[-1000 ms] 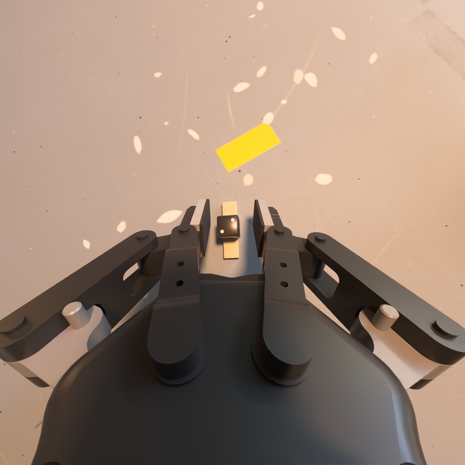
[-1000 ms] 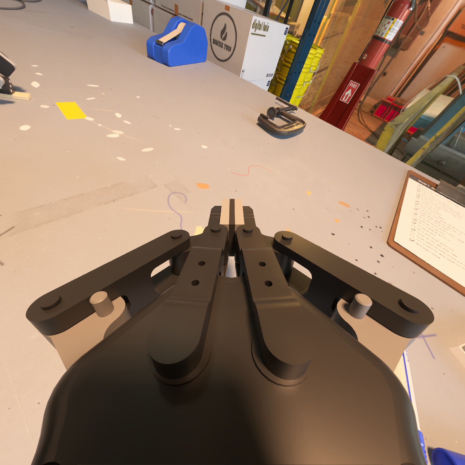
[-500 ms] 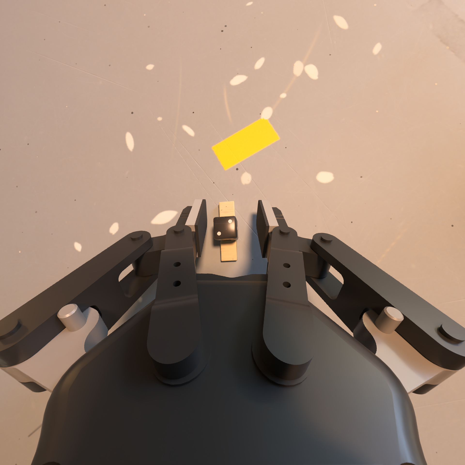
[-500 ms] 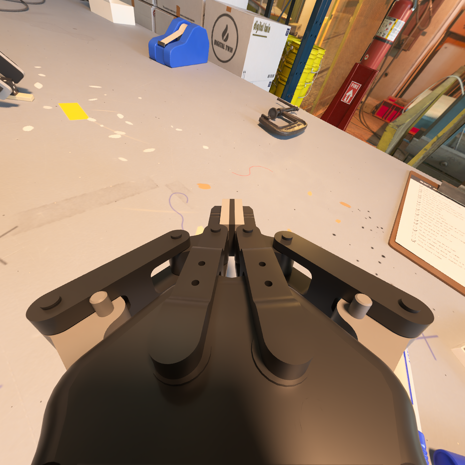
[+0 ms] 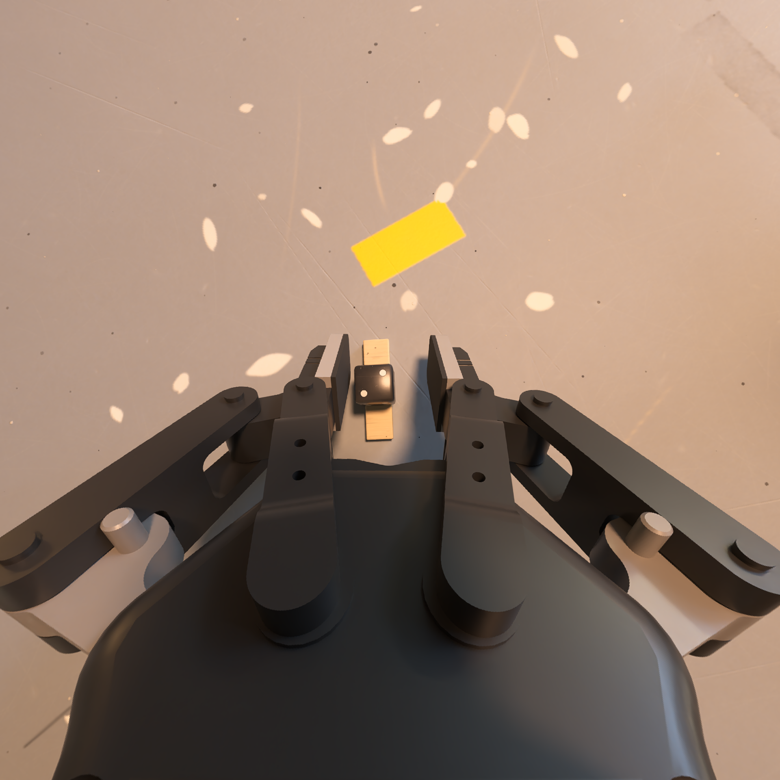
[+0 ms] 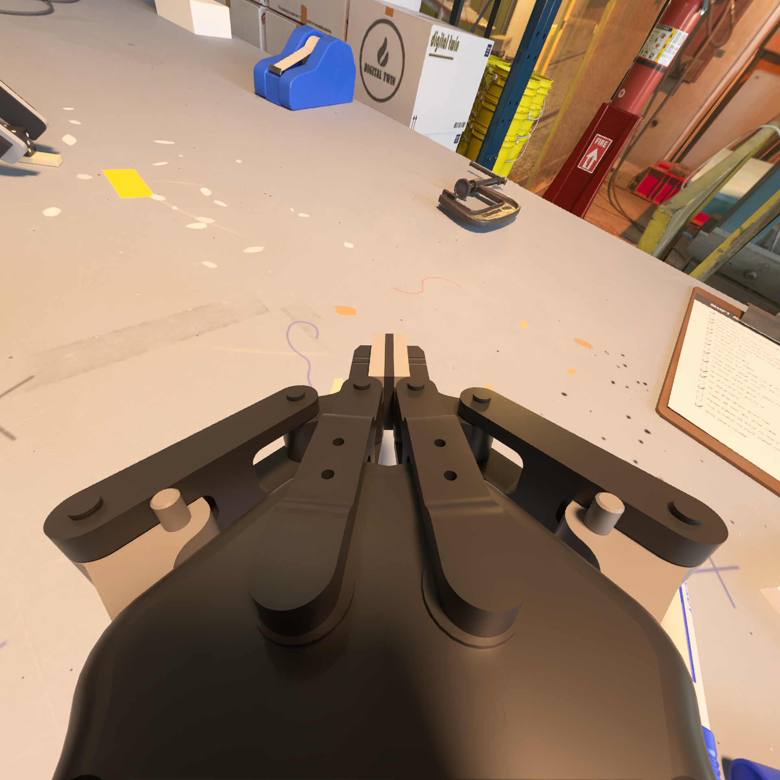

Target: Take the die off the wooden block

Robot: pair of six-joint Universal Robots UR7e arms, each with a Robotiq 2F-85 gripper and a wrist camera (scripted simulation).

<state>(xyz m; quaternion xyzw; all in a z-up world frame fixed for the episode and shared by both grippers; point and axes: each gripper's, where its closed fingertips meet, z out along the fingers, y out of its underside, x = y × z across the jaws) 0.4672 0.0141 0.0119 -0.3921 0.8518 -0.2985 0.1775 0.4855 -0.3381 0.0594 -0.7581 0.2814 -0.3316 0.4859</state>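
A black die [image 5: 374, 385] with white pips sits on a thin, pale wooden block [image 5: 379, 424] that lies flat on the table. My left gripper [image 5: 387, 358] is open and straddles both. The die is between the pads, close to the left pad [image 5: 337, 367] and farther from the right pad [image 5: 437, 367]. I cannot tell whether the left pad touches it. In the right wrist view my right gripper [image 6: 389, 352] is shut and empty over bare table. The left gripper [image 6: 17, 126] and the block's end [image 6: 42, 159] show at the far left of that view.
A yellow tape patch [image 5: 407, 248] lies just beyond the block and also shows in the right wrist view [image 6: 126, 182]. A C-clamp [image 6: 479, 202], a blue tape dispenser [image 6: 304, 69] and a cardboard box [image 6: 405, 71] are toward the far edge. A clipboard [image 6: 734, 380] lies at right.
The left gripper has shifted slightly, so the die now sits nearer its left pad. The right gripper has stayed shut, and its view has barely moved.
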